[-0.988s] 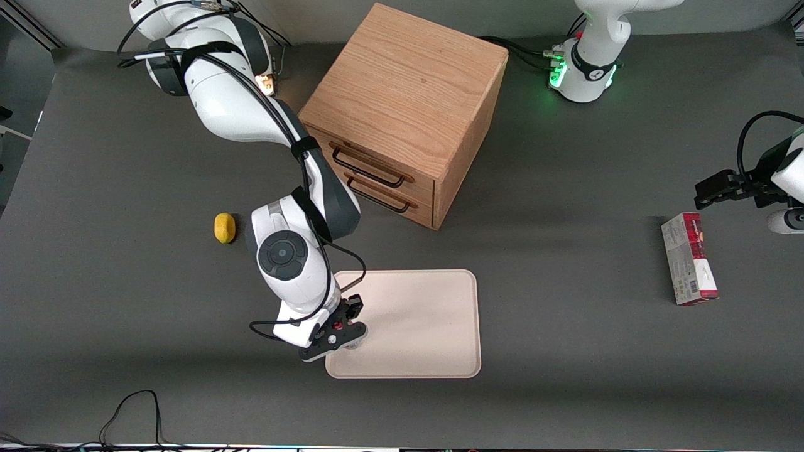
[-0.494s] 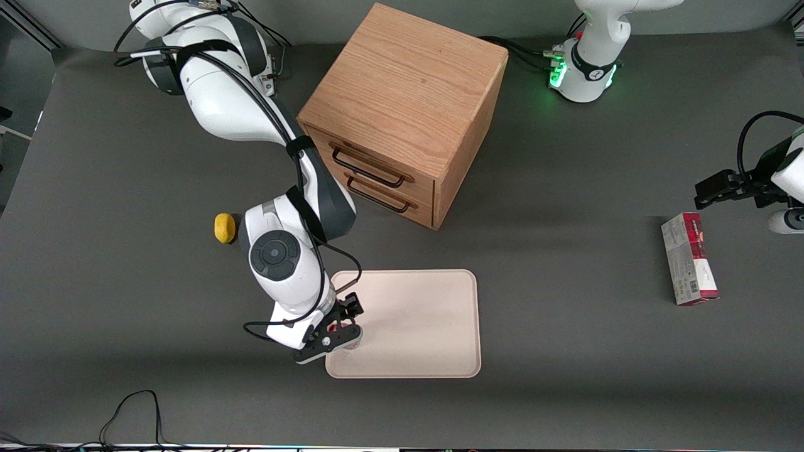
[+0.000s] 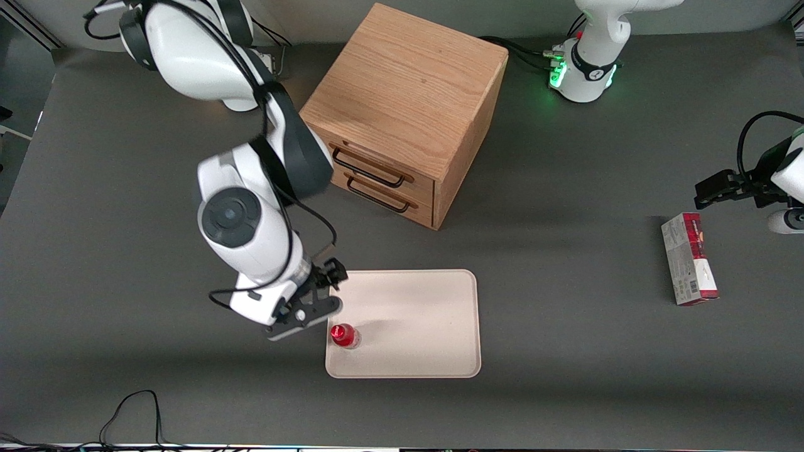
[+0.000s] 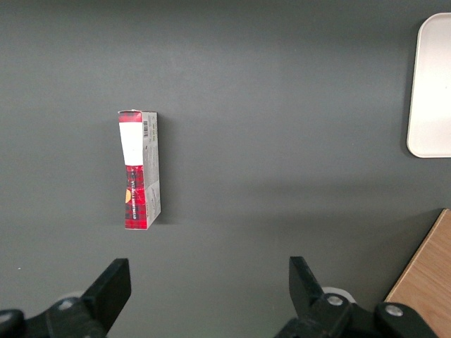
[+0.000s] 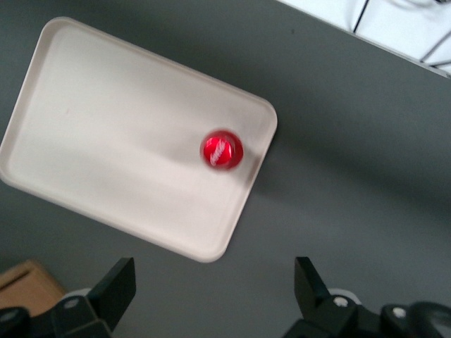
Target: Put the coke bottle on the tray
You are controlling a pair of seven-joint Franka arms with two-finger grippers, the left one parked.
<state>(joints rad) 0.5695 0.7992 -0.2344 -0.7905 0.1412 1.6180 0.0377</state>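
Observation:
The coke bottle (image 3: 344, 336) stands upright on the pale beige tray (image 3: 414, 323), near the tray's corner closest to the front camera and the working arm's end. Seen from above, its red cap (image 5: 223, 149) shows on the tray (image 5: 106, 134). My right gripper (image 3: 314, 295) is raised above the table just off the tray's edge, apart from the bottle. It is open (image 5: 215, 289) with nothing between its fingers.
A wooden drawer cabinet (image 3: 405, 113) stands farther from the front camera than the tray. A red-and-white carton (image 3: 689, 258) lies toward the parked arm's end, seen also as the carton (image 4: 139, 169) in the left wrist view. A black cable (image 3: 132, 408) lies near the table's front edge.
My gripper has let go of the coke bottle, risen and drawn away from the tray toward the working arm's end. The bottle now stands free on the tray. The arm now hides the lemon.

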